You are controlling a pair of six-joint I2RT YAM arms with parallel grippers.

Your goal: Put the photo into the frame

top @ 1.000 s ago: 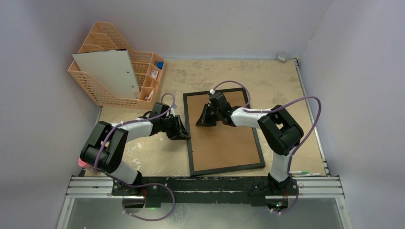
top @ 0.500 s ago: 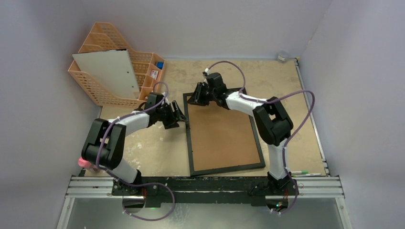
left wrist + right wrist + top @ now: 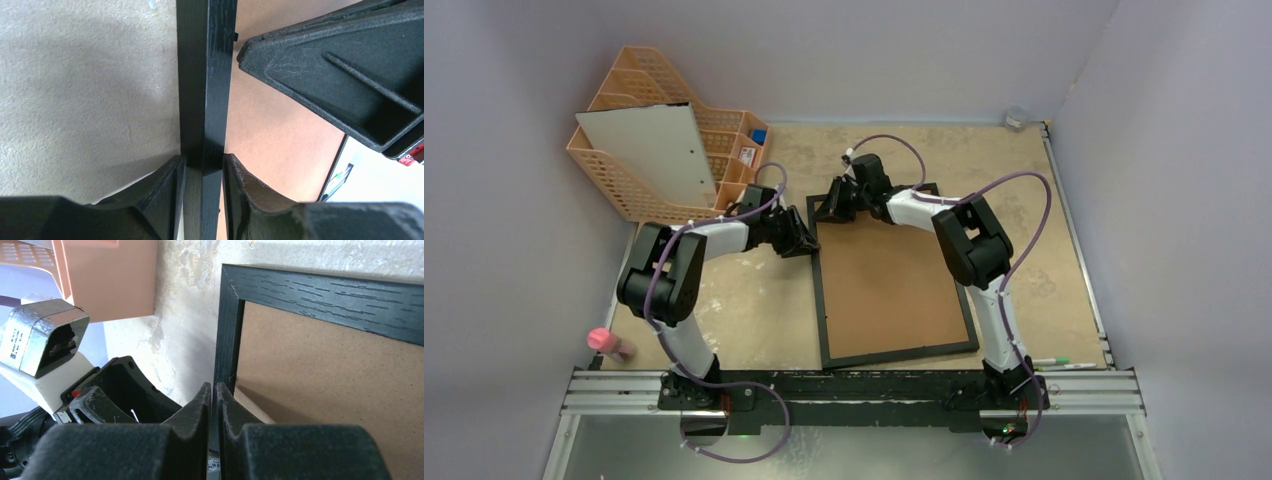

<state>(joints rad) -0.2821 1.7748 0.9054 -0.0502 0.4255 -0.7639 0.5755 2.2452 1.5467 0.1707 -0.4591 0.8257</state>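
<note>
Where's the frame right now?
Top view: the frame lies back-up mid-table, right of the basket; the left claw straddles its left edge near the far corner.

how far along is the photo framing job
Done: the frame lies back up, brown backing board in place. In hand: left gripper clamps its left rail, right gripper shut at the far-left corner. Left: no photo visible anywhere, so insertion is unconfirmed.

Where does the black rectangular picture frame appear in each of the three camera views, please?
Top external: the black rectangular picture frame lies back-up mid-table, between the arms.
Left wrist: one black rail runs vertically at centre, straddled by the left end effector.
Right wrist: its corner fills the upper right.
Shared landmark: the brown fibreboard back panel inside the rails.
</note>
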